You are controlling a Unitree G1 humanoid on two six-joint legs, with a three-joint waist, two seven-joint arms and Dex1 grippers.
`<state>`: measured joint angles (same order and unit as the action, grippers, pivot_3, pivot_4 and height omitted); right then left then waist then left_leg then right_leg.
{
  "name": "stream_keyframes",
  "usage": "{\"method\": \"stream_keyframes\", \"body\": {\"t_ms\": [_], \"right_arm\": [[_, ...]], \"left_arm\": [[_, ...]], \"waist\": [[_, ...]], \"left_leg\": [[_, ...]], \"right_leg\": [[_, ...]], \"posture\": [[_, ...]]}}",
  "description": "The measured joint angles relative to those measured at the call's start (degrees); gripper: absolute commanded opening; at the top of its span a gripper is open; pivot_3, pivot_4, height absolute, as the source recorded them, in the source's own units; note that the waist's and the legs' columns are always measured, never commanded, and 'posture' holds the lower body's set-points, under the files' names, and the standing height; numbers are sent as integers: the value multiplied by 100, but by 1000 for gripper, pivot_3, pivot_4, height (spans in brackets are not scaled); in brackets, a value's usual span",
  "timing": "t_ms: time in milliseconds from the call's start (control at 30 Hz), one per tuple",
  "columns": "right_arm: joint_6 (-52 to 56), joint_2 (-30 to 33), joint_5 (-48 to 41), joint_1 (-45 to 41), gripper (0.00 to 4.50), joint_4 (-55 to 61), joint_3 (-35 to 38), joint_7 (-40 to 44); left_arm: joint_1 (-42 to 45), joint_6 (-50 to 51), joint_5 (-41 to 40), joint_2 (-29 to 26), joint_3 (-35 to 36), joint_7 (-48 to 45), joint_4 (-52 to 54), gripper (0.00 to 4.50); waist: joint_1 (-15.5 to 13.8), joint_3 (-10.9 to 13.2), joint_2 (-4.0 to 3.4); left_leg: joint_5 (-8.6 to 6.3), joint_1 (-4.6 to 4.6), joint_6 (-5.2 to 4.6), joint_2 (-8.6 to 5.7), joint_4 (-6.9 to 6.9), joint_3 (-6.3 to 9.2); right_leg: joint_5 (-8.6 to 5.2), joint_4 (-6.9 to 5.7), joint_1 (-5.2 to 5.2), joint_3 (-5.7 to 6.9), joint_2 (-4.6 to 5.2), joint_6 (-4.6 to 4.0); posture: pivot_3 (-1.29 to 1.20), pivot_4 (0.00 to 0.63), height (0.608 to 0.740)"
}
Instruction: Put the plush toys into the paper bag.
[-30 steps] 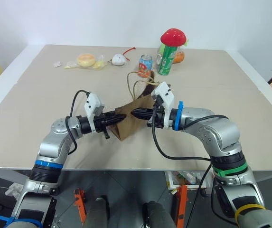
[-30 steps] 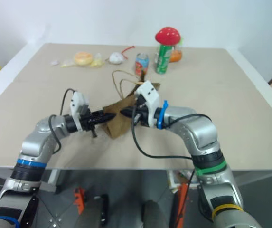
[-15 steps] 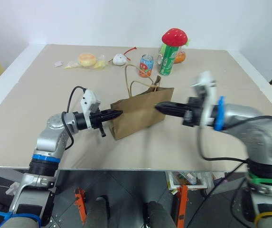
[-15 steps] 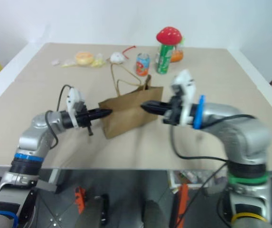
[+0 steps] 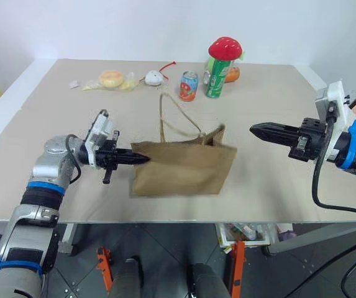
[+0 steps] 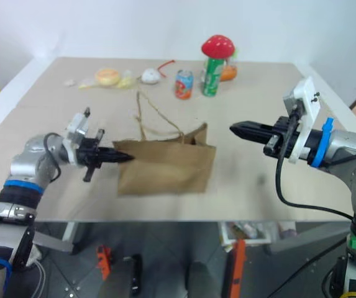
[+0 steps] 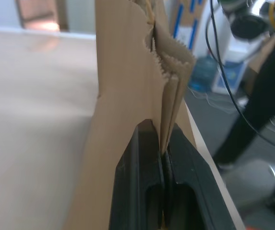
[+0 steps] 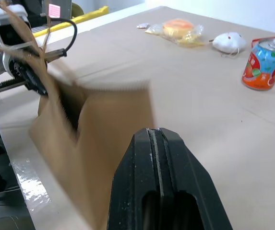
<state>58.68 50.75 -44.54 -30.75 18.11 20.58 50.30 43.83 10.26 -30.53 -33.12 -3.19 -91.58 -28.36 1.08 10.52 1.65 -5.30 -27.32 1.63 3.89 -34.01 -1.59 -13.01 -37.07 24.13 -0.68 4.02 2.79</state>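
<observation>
The paper bag [image 5: 181, 167] stands near the front edge of the table [image 5: 53, 124], its handles [image 5: 174, 121] looping upward. The left pincer [image 5: 141, 158] is clamped on the bag's left edge, paper pinched between its fingers. The right pincer [image 5: 256, 129] hangs in the air well to the bag's right, closed on nothing. At the far side sits a yellow-and-white toy [image 5: 112, 78], perhaps wrapped in plastic, beside a small white toy [image 5: 155, 77], two cans and a red mushroom toy [image 5: 225, 48].

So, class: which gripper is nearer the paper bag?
Left. The left gripper is shut on the paper bag at its edge; the right gripper hangs shut in the air, apart from the bag's other side.
</observation>
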Motion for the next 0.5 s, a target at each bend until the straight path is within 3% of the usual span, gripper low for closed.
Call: {"method": "stream_keyframes", "body": {"t_ms": [33, 200, 500], "right_arm": [[-17, -42, -18, 114, 0, 41, -28, -56], [-27, -77, -93, 302, 0, 184, -26, -219], [-62, -76, -210, 318, 0, 187, -26, -330]], "left_arm": [[153, -407, 25, -105, -541, -52, -456, 29], [907, -1184, 87, 24, -952, -94, -1506, 29], [1042, -1546, -162, 23, -1345, -97, -1953, 29]], "waist": [[-2, 0, 0], [-11, 1, 1], [-4, 1, 1]], "left_leg": [[0, -3, -1, 0, 0, 0], [1, -10, -1, -2, -4, 2], [1, -10, -2, -1, -5, 1]], "right_leg": [[-2, 0, 4, -3, -1, 3], [-4, 0, 3, -3, -2, 8], [-4, -1, 4, -6, -3, 7]], "posture": [[0, 150, 740], [0, 150, 740], [0, 150, 740]]}}
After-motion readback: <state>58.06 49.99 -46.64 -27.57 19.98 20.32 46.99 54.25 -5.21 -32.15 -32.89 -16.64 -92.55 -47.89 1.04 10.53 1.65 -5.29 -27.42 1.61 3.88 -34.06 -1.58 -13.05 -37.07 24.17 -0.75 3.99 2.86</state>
